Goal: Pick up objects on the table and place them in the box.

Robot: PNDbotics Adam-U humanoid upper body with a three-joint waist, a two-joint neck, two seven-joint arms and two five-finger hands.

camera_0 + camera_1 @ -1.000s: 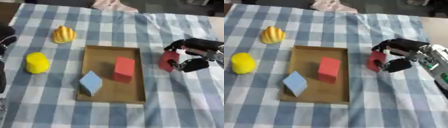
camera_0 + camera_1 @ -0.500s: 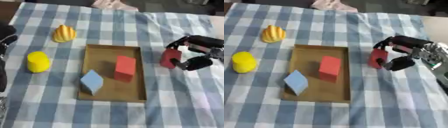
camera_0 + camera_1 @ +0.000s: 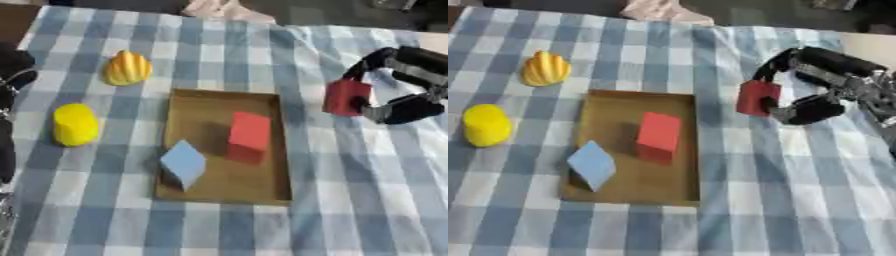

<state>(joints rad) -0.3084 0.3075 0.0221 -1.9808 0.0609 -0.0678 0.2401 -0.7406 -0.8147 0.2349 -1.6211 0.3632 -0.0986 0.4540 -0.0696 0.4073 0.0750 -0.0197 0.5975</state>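
The right hand (image 3: 811, 97) reaches in from the counter's right edge, fingers (image 3: 773, 64) and thumb curled around a red block (image 3: 757, 98) beside the box (image 3: 634, 187).

Both of my eyes look steeply down from my head onto the checked tablecloth (image 3: 219, 230), facing its far edge, close enough that the cloth fills nearly all of each picture. The two views share almost everything: the brown box (image 3: 605, 107) mid-table, the far edge, both side edges. My right eye sits slightly rightward, so the box lands further left in its picture.
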